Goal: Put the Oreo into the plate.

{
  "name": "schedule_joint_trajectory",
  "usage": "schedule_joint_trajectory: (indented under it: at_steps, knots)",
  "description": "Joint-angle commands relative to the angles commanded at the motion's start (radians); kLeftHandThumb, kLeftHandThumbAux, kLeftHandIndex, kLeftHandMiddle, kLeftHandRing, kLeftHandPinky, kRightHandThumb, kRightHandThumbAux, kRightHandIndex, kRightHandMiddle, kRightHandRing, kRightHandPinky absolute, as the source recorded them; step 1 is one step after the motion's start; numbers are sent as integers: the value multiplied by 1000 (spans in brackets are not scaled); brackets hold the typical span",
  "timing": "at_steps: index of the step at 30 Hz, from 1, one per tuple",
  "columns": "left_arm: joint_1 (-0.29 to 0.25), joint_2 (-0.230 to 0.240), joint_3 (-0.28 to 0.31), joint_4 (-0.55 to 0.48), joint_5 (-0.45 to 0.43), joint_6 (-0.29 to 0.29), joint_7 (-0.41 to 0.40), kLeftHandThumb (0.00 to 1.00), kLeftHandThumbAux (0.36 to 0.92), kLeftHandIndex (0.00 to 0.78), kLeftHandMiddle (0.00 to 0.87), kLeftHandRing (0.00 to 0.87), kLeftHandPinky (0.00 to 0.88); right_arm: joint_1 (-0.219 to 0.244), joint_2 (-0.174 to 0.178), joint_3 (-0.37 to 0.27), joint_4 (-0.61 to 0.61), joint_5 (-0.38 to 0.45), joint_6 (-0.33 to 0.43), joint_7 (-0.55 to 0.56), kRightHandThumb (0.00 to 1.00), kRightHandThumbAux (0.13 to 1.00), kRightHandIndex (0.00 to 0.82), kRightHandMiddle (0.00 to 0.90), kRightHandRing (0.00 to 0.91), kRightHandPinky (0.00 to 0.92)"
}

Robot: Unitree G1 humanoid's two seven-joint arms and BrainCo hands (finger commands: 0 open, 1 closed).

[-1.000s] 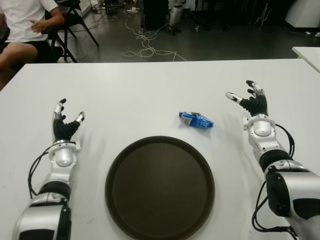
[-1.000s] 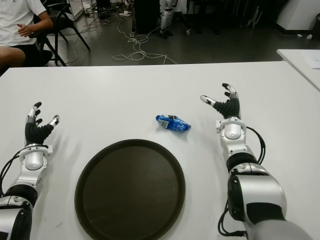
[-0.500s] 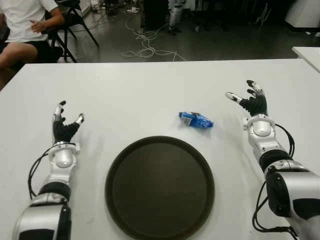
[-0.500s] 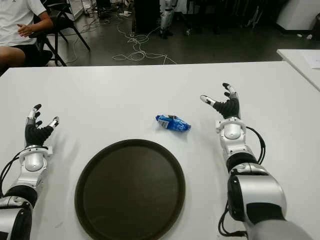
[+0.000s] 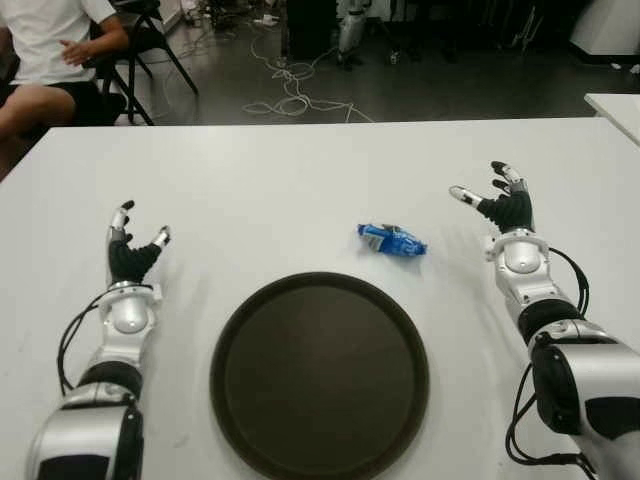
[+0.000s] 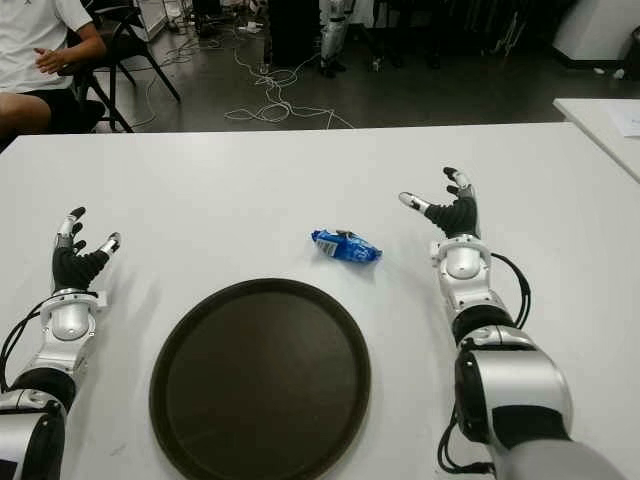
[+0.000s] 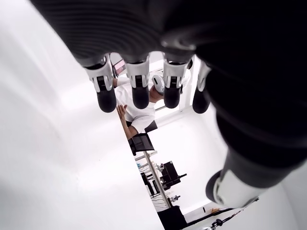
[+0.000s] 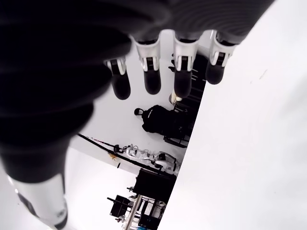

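— Where is the Oreo?

— The Oreo [image 5: 392, 240], a small blue packet, lies on the white table [image 5: 300, 180], just beyond the far right rim of the plate [image 5: 320, 375], near it but not touching. Nothing holds it.

— And the plate?

— Round, dark and bare, it sits in front of me, between my two arms.

— Your right hand?

— My right hand [image 5: 505, 205] shows to the right of the Oreo, apart from it, fingers spread and pointing away from me, thumb [image 5: 462, 194] stuck out toward the packet. It grips nothing (my right wrist view shows four straight fingertips [image 8: 152, 81] with only room behind them).

— The left?

— My left hand [image 5: 130, 252] shows to the left of the plate, well apart from the Oreo. Its fingers are loosely spread too, and it has hold of nothing; the left wrist view shows the same row of straight fingertips [image 7: 140, 96].

— Anything else?

— A person [image 5: 50, 50] in a white shirt sits on a chair beyond the far left corner of the table, and cables [image 5: 290, 95] lie tangled on the floor behind it.
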Motion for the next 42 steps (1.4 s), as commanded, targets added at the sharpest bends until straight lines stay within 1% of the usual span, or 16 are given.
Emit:
schedule_joint_trajectory:
  at_steps: [7, 11, 16, 21, 27, 33, 37, 42]
  knots:
    - [-8, 3, 2, 12, -1, 1, -9, 0, 740, 42, 54, 32, 22, -4, 7, -9, 5, 7, -1, 5, 0, 778, 154, 120, 98, 75]
    - [-16, 6, 2, 19, 0, 3, -14, 0, 749, 42, 52, 34, 27, -8, 15, -20, 9, 17, -3, 9, 0, 757, 166, 121, 98, 66]
    - [-19, 11, -2, 24, 7, 1, -18, 0, 750, 44, 49, 31, 21, -11, 20, -27, 11, 21, -5, 7, 0, 741, 160, 122, 101, 77]
    - [-22, 12, 3, 26, 0, 2, -29, 0, 745, 47, 50, 32, 21, -12, 21, -20, 11, 11, -6, 3, 0, 751, 143, 119, 99, 72]
    - [-28, 15, 5, 32, -3, 12, -39, 0, 727, 51, 58, 37, 14, -12, 20, -12, 12, 2, -9, 2, 0, 777, 148, 120, 93, 60]
    - [-30, 17, -1, 34, 5, 10, -38, 0, 734, 55, 67, 46, 19, -13, 17, -13, 14, 6, -8, 21, 0, 760, 129, 97, 73, 38]
    - [-31, 15, -1, 34, 4, 8, -37, 0, 738, 55, 69, 46, 20, -14, 16, -18, 15, 10, -6, 31, 0, 758, 132, 86, 60, 22]
    - [-32, 13, 0, 34, 2, 9, -34, 0, 735, 57, 71, 46, 19, -13, 15, -19, 16, 10, -5, 34, 0, 761, 128, 94, 67, 37]
